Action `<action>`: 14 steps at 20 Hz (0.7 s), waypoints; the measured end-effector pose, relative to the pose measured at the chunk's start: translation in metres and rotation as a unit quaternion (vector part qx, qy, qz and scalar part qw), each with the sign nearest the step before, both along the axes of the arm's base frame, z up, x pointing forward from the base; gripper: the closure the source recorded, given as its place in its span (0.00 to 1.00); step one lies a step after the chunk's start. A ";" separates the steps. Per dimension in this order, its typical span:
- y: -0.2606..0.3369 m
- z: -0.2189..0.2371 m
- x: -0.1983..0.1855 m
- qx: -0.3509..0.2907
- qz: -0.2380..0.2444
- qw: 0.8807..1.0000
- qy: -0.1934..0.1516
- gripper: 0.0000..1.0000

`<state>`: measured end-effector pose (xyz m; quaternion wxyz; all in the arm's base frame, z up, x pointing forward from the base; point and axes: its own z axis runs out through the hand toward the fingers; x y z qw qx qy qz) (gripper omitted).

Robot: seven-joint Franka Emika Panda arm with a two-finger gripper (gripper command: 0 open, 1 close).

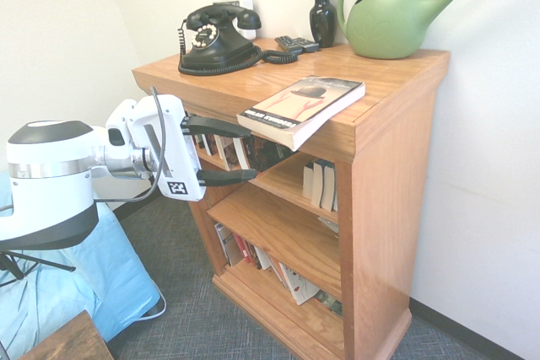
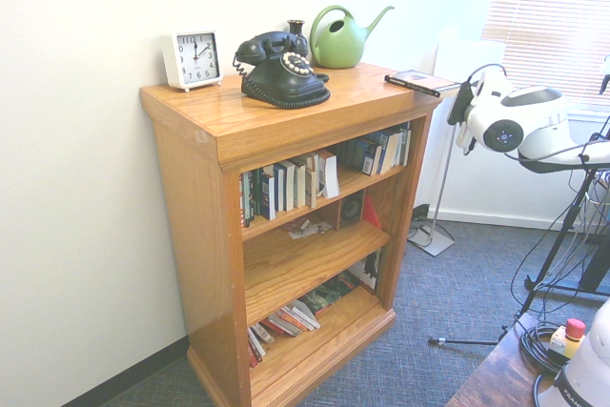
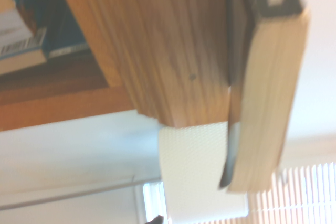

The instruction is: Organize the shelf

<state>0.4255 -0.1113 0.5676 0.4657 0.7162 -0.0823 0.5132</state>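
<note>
The shelf is a honey-coloured oak bookcase with a thick overhanging top. A paperback book lies flat on that top, with its corner sticking out past the front edge. My gripper is open and holds nothing. It points at the shelf's front, level with the top's edge and the upper row of books, just left of the paperback. From the other side the gripper hangs close to the paperback. In the wrist view the top's edge and the paperback are seen from close by.
On the top stand a black rotary phone, a dark vase, a green watering can, a remote and a white clock. Books stand on the upper and bottom boards. A blue cloth and a dark table corner lie near the arm.
</note>
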 end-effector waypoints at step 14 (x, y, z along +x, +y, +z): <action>0.005 0.010 0.019 -0.049 0.050 0.998 -0.002 0.00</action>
